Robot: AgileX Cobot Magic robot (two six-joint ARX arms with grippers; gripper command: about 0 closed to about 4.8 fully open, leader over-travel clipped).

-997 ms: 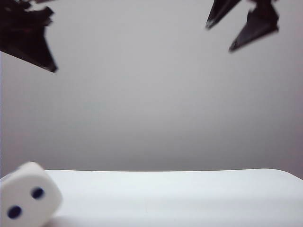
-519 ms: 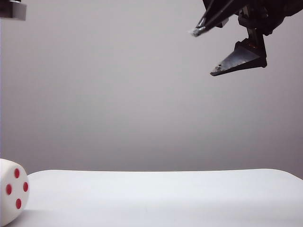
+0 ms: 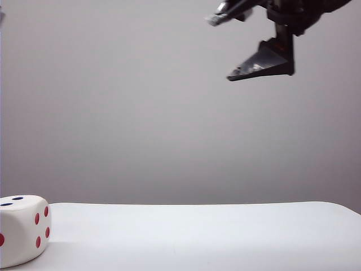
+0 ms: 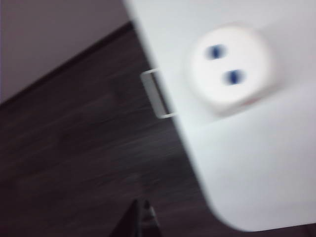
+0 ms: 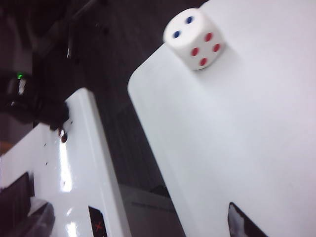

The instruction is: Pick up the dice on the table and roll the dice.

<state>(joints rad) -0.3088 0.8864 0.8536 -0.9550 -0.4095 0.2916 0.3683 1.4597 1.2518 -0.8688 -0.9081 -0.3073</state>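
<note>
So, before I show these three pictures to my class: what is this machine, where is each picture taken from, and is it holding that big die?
It is a robot with two arms, each ending in a two-finger gripper. One camera looks across the table; the other two sit on the wrists. The dice rests alone near the table's left edge, two blue pips up, held by nothing. The right gripper hangs open and empty high above the table. Of the left gripper only a dark tip shows, so its state is unclear.

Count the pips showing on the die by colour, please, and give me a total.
On the dice, right wrist view:
Blue pips: 2
Red pips: 4
Total: 6
</note>
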